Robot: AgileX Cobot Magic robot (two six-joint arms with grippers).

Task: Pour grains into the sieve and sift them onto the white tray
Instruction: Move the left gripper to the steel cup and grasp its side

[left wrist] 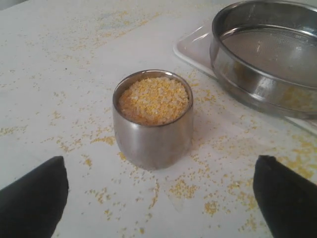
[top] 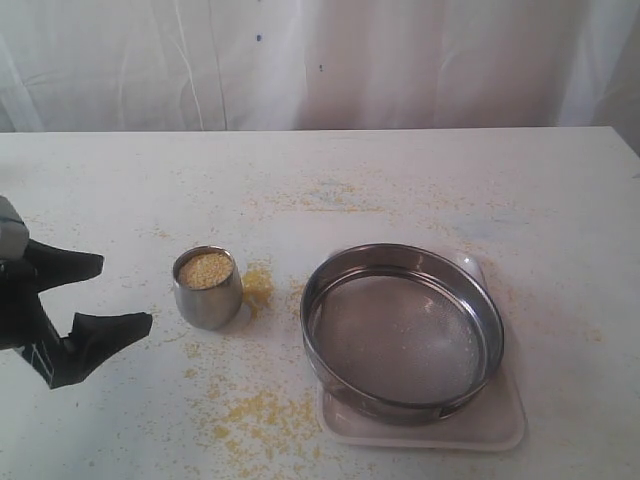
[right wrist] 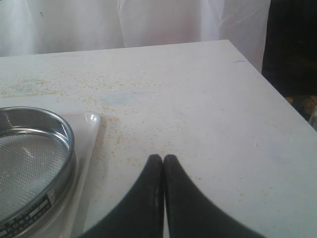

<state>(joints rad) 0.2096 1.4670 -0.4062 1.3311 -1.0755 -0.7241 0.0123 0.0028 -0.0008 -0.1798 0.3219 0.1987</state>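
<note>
The left end effector (top: 127, 291) is hovering over the white counter (top: 450, 180) with its 2 black fingers (left wrist: 34, 198) spread wide apart, holding nothing and pointing toward a small steel cup (top: 208, 288) that is standing upright just beyond them. The cup is brimming with the grains (left wrist: 154, 100), yellow-golden with paler bits mixed in, and the fingers are staying clear of its sides. More loose granules (top: 255, 410) are lying scattered on the counter around the cup's base and toward the near edge. On the far side of the cup from the end effector, the sieve (top: 400, 335) is sitting on the white tray (top: 500, 425), its shiny ring covering most of the tray and leaving the corners and near rim showing; its grey mesh is looking bare. The right end effector (right wrist: 163, 158) is resting with its 2 fingers pressed together, gripping nothing, above bare counter just beside the tray's corner.
</note>
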